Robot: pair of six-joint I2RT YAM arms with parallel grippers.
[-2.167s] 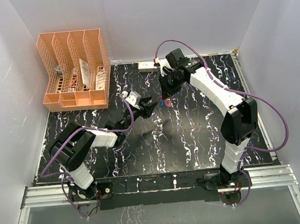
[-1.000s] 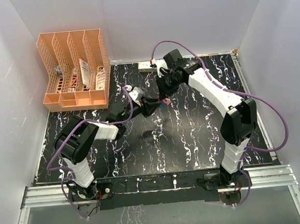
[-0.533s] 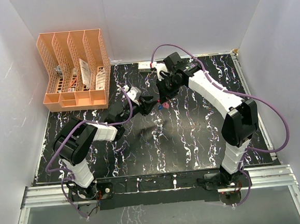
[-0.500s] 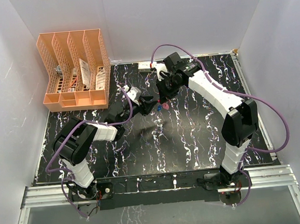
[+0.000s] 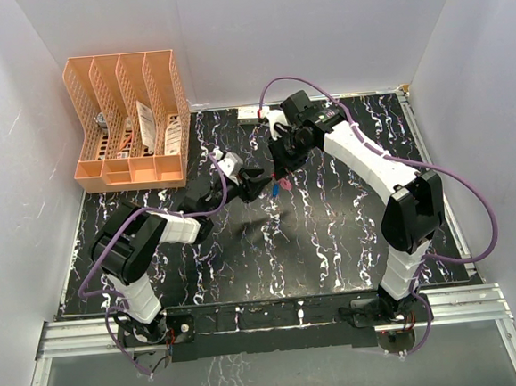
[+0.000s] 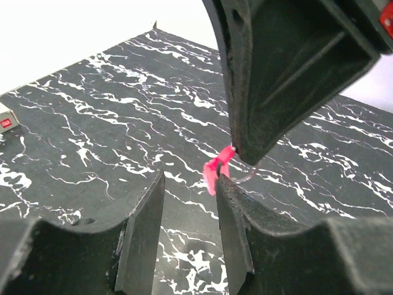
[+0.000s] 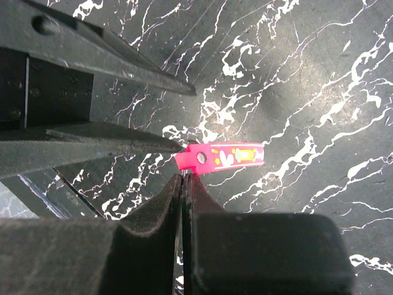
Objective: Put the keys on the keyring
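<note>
- Top view: the keyring (image 5: pixel 281 185) shows as a small pink speck above the far middle of the black marbled table (image 5: pixel 333 241). A blue speck (image 5: pixel 276 192) sits just against it, too small to identify.
- The right claw (image 5: pixel 280 173) comes down onto the keyring from the far side. The left claw (image 5: pixel 256 183) reaches it from the left, its tips just beside it.
- An orange file rack (image 5: pixel 127 123) stands well left of the keyring, and a small white box (image 5: pixel 252 113) lies beyond it by the back wall.
- Left wrist view: the left claw (image 6: pixel 190 178) is partly open with nothing between its fingers. The keyring's pink strap (image 6: pixel 215 172) touches the tip of one left finger (image 6: pixel 236 233).
- The strap hangs from the tip of the right claw's finger (image 6: pixel 276 74), with a thin ring (image 6: pixel 249 178) showing just beside it. The white box (image 6: pixel 5 117) is far left of the keyring.
- Right wrist view: the right claw (image 7: pixel 185 179) is pinched nearly closed, gripping the keyring at one end. The strap (image 7: pixel 224 157) juts sideways from the fingertips, above the table.
- The left claw's fingers (image 7: pixel 110 144) stand apart. The nearer tip touches the gripped end of the keyring, the other is clear of it.
</note>
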